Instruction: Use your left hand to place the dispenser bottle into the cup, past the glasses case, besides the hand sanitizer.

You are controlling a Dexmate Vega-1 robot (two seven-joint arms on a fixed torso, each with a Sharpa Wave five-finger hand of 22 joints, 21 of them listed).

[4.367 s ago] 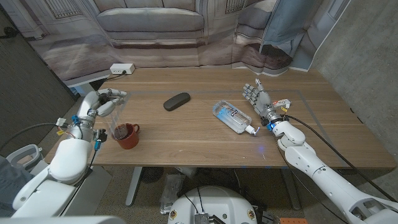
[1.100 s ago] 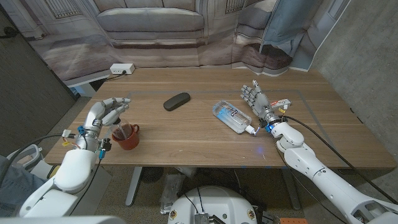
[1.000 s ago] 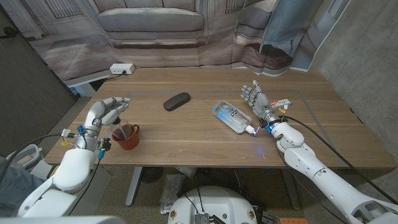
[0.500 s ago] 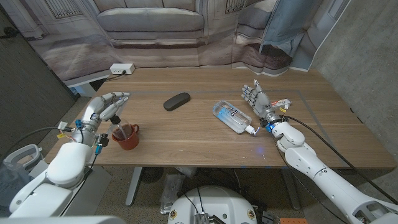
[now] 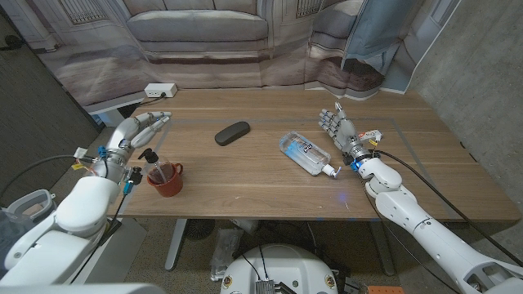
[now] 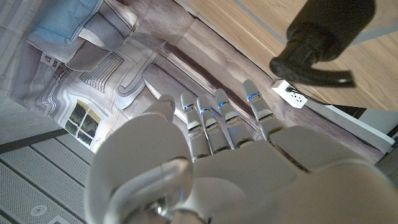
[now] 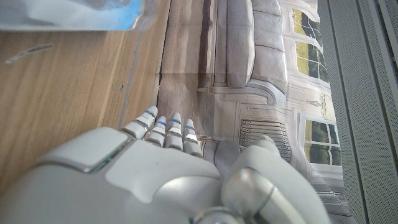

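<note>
A: Nearest first: the red cup [image 5: 166,179] stands by the front left edge of the counter [image 5: 245,184], and the dispenser bottle [image 5: 153,166] already sits upright inside it, black pump head poking above the rim.

B: So I'd judge the placing done and the step in hand to be the release and retreat?

A: Yes. The left hand [image 5: 139,133] is just beyond the cup, apart from the pump, its fingers [image 6: 211,115] straight and spread, holding nothing. The next move only calls for drawing the arm clear without brushing the pump or tipping the cup.

B: And the right hand [image 5: 337,131]?

A: It is beside the hand sanitizer [image 5: 306,153], which lies on its side mid-counter. Its fingers are extended and apart, empty.

B: Further back?

A: The dark glasses case [image 5: 232,132], then a white power strip [image 5: 160,91] at the far left corner.

B: What can't you make out?

A: The bottle's body is hidden by the cup wall, so how deep it sits or whether it leans is unclear. In the left wrist view the pump is a dark blurred shape, and the right wrist view cuts the sanitizer off at the edge.
</note>
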